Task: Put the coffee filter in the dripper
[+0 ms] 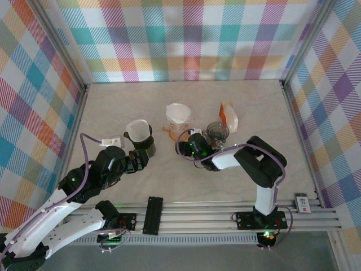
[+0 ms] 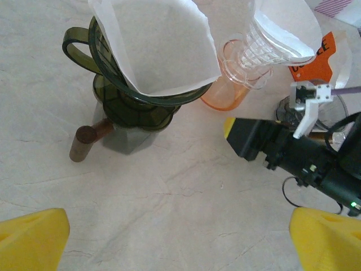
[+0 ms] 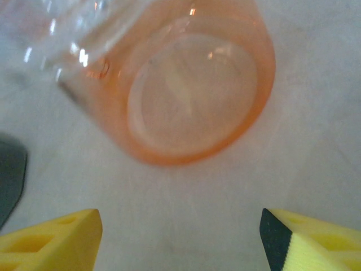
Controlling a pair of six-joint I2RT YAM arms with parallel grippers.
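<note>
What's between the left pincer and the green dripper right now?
Bare table between left pincer and green dripper, per the left wrist view; a brown handle juts beside the dripper's base.

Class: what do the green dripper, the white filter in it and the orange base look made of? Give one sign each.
Green dripper: likely tinted plastic, glossy and see-through. White filter: matte paper, thin with a folded edge. Orange base: translucent plastic, possibly glass; the table shows through.

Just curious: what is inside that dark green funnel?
A white paper filter sits in the dark green dripper, rising above its rim. The filter hides the dripper's inside bottom.
</note>
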